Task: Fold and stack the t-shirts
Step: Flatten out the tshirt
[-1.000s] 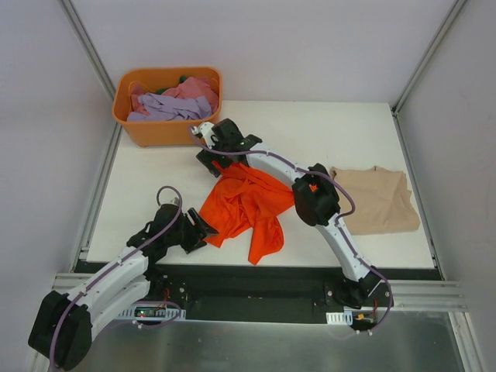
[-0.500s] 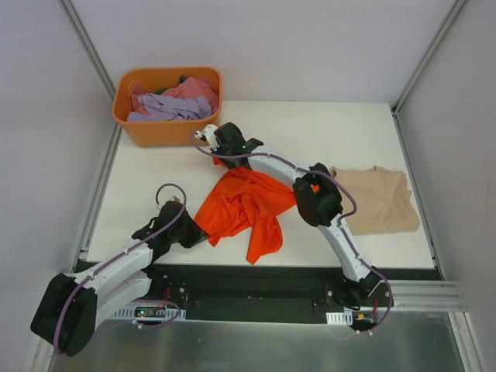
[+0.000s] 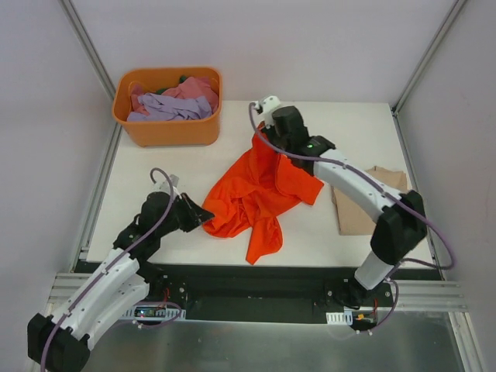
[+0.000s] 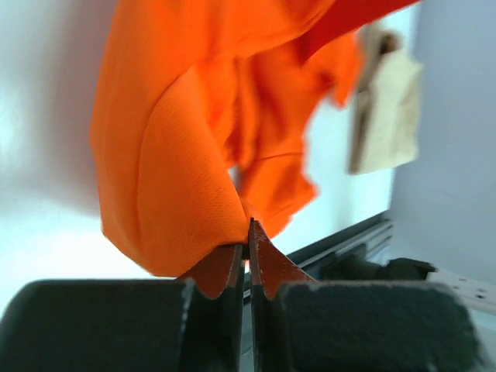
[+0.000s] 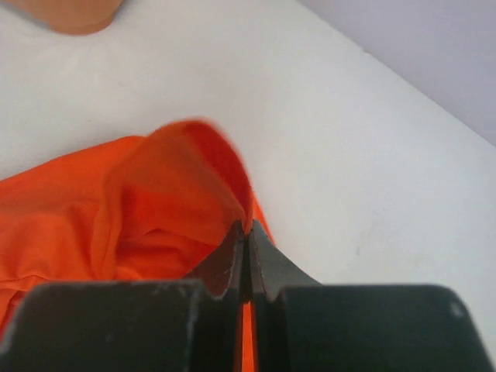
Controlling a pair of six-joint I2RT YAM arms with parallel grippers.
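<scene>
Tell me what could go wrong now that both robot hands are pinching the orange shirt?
The left gripper and right gripper each pinch only a small fold of the orange t-shirt at their tips, so it might slip free if pulled. The shirt is bunched and twisted between them, so it may not spread flat. One end lies near the table's front edge and could slide off.

The left arm [image 3: 115,273] & right arm [image 3: 350,177] had white links w/ black joints. A lilac cable [image 3: 170,186] ran along each. Fingers [image 4: 101,325] were dark grey.
</scene>
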